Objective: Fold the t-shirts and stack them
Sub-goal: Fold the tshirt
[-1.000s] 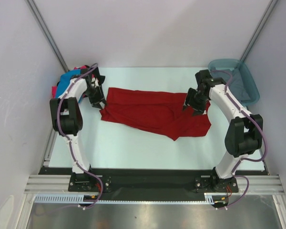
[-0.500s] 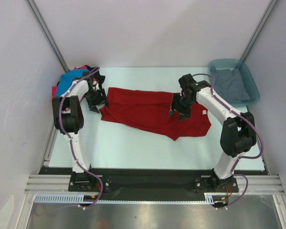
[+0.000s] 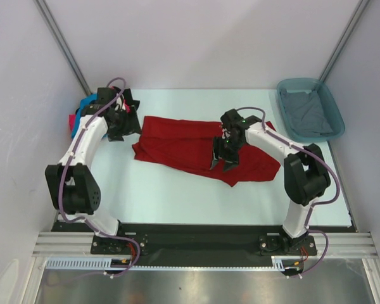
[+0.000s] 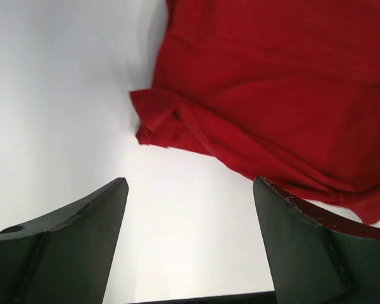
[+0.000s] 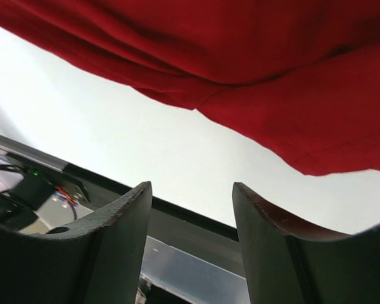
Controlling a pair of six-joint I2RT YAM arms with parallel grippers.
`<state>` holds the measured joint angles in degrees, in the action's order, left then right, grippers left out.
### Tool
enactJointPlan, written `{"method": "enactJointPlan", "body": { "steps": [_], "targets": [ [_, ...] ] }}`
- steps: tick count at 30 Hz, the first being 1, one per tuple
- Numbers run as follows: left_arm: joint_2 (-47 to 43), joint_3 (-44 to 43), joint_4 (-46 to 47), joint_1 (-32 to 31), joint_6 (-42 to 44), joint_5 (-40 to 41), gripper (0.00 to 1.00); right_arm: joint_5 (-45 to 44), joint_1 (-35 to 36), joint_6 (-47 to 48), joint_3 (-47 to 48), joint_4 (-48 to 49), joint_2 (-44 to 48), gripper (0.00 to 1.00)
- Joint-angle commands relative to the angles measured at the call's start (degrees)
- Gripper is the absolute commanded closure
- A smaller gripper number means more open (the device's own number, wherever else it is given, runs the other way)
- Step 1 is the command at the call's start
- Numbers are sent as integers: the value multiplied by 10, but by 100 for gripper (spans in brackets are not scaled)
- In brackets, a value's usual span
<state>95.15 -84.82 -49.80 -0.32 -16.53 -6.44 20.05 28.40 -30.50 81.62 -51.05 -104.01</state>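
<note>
Dark red t-shirt [image 3: 190, 147] lies lengthwise on the table [image 3: 171, 190], we judge so each arm reaches 1 end. Our left gripper [image 4: 190, 187] hovers by its left corner, jaws wide and empty. Our right gripper [image 5: 192, 188] hangs over its near edge, jaws parted, holding nothing.

No readable txt in any view.
You've got no word, no., brand or sign to read here: the dark red t-shirt [image 3: 177, 149] shows plain cloth in the top cam and both wrist cams, and the teal tub [image 3: 285, 95] has no marking you can make out at this res.
</note>
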Motion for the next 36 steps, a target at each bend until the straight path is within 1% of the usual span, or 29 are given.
{"method": "enactJointPlan", "body": {
  "steps": [1, 5, 6, 7, 9, 10, 12, 13, 15, 16, 17, 18, 20, 22, 26, 28, 36],
  "targets": [
    [-37, 32, 11, -30, -1, -13, 14, 8, 17, 40, -2, 17, -21, 41],
    [-59, 83, 38, -43, -27, -51, 15, -23, 39, 89, 19, 19, -37, 40],
    [-65, 90, 52, -46, -32, -56, 15, -25, 48, 119, 26, 16, -45, 39],
    [-73, 102, 57, -48, -38, -57, 15, -47, 53, 135, 33, 5, -52, 39],
    [-75, 106, 59, -52, -42, -57, 15, -82, 70, 177, 64, -9, -73, 39],
    [-79, 108, 59, -54, -42, -53, 15, -122, 88, 215, 80, -24, -80, 38],
    [-81, 112, 60, -55, -39, -48, 15, -139, 105, 250, 114, -27, -97, 38],
    [-81, 114, 61, -55, -39, -44, 15, -154, 118, 286, 122, -27, -103, 37],
    [-82, 115, 62, -55, -37, -43, 14, -162, 127, 319, 156, -27, -125, 37],
    [-82, 115, 63, -55, -35, -46, 14, -181, 139, 333, 163, -16, -131, 37],
    [-84, 117, 66, -55, -35, -49, 14, -184, 144, 371, 178, -19, -140, 38],
    [-85, 119, 69, -55, -35, -50, 14, -195, 147, 377, 207, -22, -149, 38],
    [-84, 119, 71, -55, -35, -52, 14, -177, 147, 382, 221, -13, -164, 38],
    [-81, 120, 73, -55, -32, -53, 14, -193, 155, 393, 244, -18, -182, 38],
    [-69, 122, 82, -55, -29, -62, 14, -171, 157, 396, 283, -14, -211, 39],
    [-62, 117, 81, -55, -27, -63, 14, -166, 162, 391, 300, -25, -222, 40],
    [-52, 100, 81, -54, -20, -63, 14, -143, 185, 382, 317, -26, -243, 44]
  ]
}}
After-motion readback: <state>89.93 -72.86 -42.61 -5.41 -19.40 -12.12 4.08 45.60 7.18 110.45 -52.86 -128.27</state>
